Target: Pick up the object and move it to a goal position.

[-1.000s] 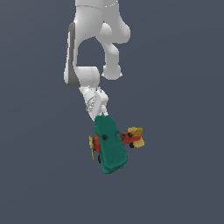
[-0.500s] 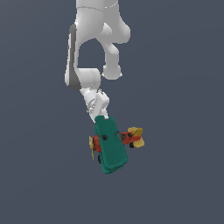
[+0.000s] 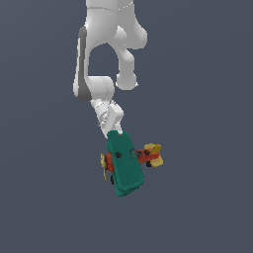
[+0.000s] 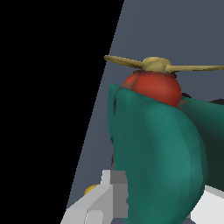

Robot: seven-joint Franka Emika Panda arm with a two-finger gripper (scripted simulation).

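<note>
The object is a toy biplane (image 3: 124, 163) with teal-green wings, a red body, a yellow propeller and a yellow tail. It rests on the ground just below the white arm in the exterior view. My gripper (image 3: 115, 129) is shut on the upper end of the wings, and its fingers are mostly hidden behind them. In the wrist view the biplane (image 4: 157, 144) fills the picture, with the propeller (image 4: 157, 64) and red nose beyond the wings. The gripper (image 4: 153, 205) has a grey finger (image 4: 103, 199) on one side of the wings and a white one (image 4: 212, 205) on the other.
The arm's white links (image 3: 106, 44) rise above the gripper. All around is a plain dark grey background (image 3: 207, 197) with no other objects or edges in view. A black area (image 4: 43, 87) covers one side of the wrist view.
</note>
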